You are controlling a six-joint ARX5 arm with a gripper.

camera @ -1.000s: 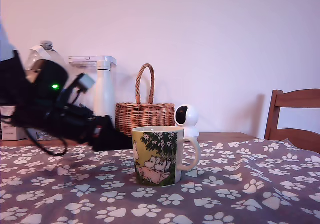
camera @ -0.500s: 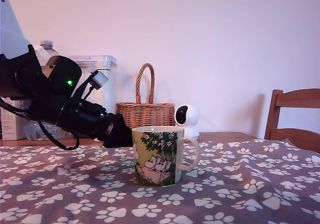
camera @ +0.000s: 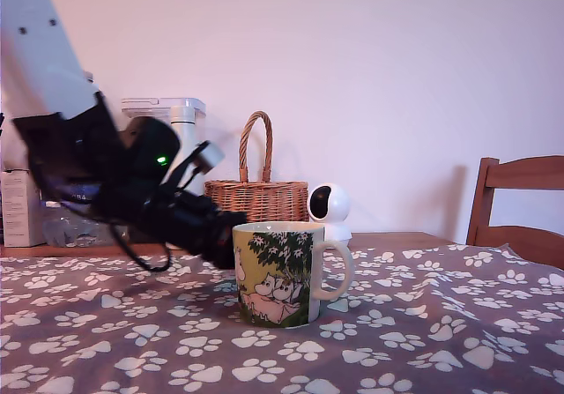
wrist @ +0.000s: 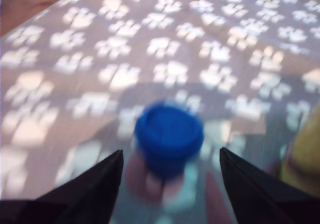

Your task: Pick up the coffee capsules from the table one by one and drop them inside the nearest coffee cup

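A bright blue coffee capsule shows blurred in the wrist view, on the paw-print cloth of the table. It lies between the two dark fingers of my gripper, which is open with a gap on either side of the capsule. The cream coffee cup with its green cartoon picture stands mid-table in the exterior view. There my gripper is low, just to the left of the cup and slightly behind it. The exterior view does not show the capsule. A yellowish edge of the cup shows beside one finger.
Behind the cup stand a wicker basket, a small white camera, a white bottle and a clear water bottle. A wooden chair back rises at the exterior view's right.
The arm has swung towards the exterior view's right and down, bringing the gripper from just left of the cup to right beside it near the cloth.
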